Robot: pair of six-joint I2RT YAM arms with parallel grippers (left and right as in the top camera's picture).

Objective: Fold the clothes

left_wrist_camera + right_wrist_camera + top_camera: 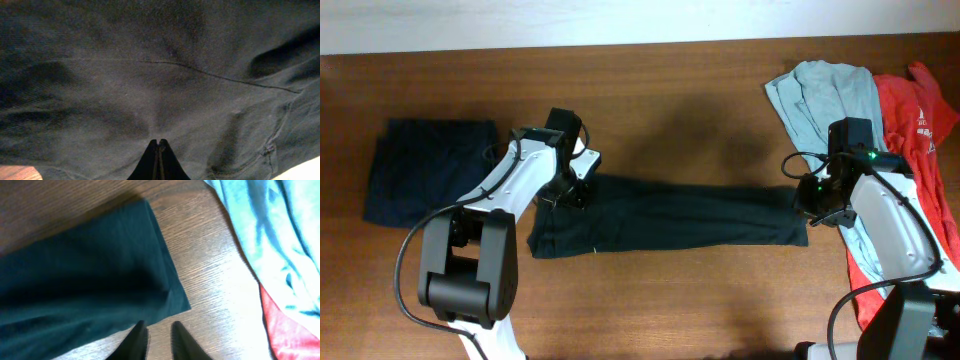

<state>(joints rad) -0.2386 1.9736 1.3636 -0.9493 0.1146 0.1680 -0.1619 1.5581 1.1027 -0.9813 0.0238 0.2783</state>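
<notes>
Long dark trousers (670, 215), soft matte weave, stretched flat across the wooden table (670, 90). Left gripper (158, 160) pressed shut at the waist end (cloth between, unclear); right gripper (155, 339) slightly spread over bare wood beside the square hem. Best to pinch that hem corner squarely, then carry it level toward the waist.
</notes>
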